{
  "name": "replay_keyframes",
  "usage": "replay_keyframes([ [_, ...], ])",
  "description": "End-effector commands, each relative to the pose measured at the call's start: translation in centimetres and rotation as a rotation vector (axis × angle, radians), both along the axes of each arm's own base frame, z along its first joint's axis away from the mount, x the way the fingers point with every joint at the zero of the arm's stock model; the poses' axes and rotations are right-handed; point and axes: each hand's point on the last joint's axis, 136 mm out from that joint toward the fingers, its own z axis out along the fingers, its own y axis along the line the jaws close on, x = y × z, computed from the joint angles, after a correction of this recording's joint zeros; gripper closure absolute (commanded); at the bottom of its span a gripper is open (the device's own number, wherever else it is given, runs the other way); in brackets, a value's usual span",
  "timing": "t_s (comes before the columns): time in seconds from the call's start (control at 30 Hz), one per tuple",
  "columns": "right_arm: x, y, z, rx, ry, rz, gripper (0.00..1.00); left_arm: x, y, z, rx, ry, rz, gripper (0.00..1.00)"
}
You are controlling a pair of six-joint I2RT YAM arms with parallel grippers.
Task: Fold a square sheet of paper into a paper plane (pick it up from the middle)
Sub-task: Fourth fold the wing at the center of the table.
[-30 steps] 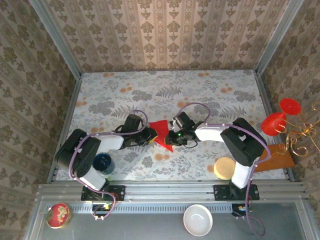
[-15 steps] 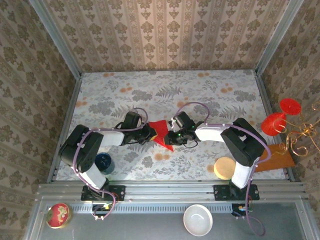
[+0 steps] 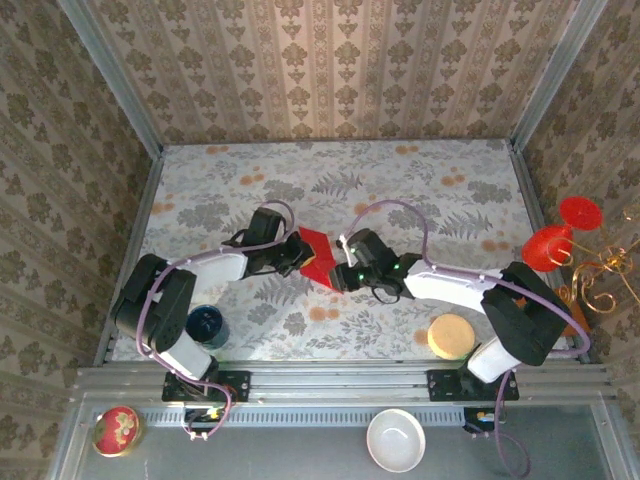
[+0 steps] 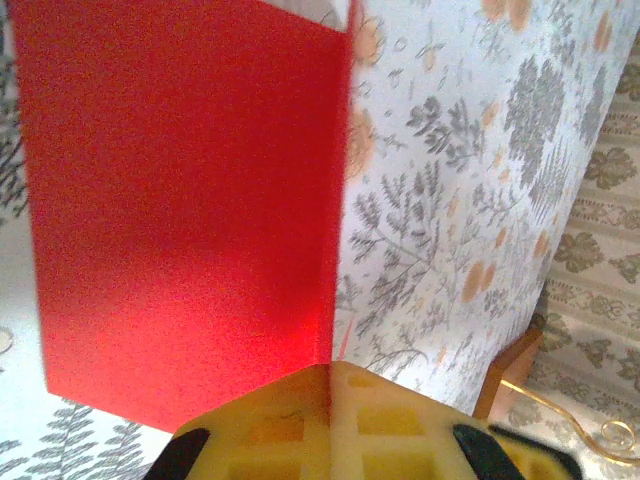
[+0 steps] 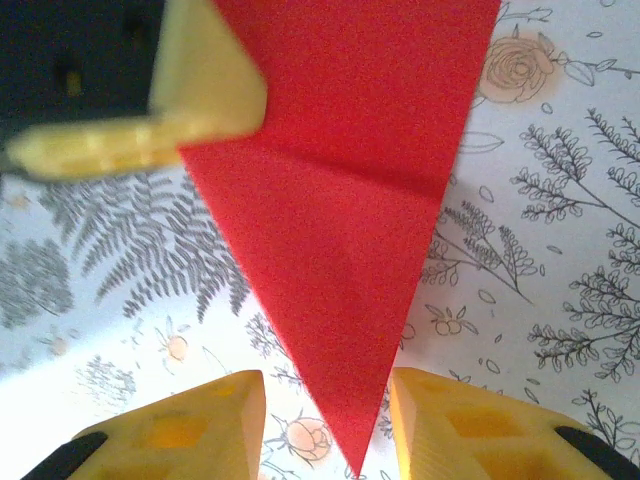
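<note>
Table (image 3: pixel 440 210): floral-patterned surface beneath both arms.
Folded red paper (image 3: pixel 316 255): mid-table, between the two grippers, tapering to a sharp point at the right gripper's side.
Left gripper (image 3: pixel 298 256): fully closed, pinching the paper's edge.
Right gripper (image 5: pixel 328 425): fingers parted, the paper's point lying between them.

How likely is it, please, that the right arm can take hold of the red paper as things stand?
Probably yes. The red paper has its pointed tip between the parted fingers of the right gripper, with nothing in between. The left gripper, shut on the paper's far edge, is clear of that tip.
</note>
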Motion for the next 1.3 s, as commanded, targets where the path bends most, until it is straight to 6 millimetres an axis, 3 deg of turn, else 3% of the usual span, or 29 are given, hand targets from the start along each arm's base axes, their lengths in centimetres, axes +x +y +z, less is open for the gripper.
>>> replay_keyframes([
  [0.0, 0.5, -1.0, -0.7, -0.152, -0.122, -0.01, 0.59, -0.1, 0.3, -0.1, 0.053, 0.034, 0.02, 0.97],
  [0.23, 0.4, 0.9, -2.4, -0.244, -0.148, 0.036, 0.58, 0.1, 0.0, -0.6, 0.077, 0.068, 0.025, 0.97],
  [0.53, 1.1, 2.1, -2.7, -0.277, -0.178, 0.051, 0.59, 0.0, -0.2, -0.8, 0.089, 0.086, 0.021, 0.97],
  [1.27, 1.0, 1.3, -4.1, -0.38, -0.214, 0.084, 0.71, -0.4, -0.1, -1.1, 0.107, 0.111, 0.012, 0.96],
])
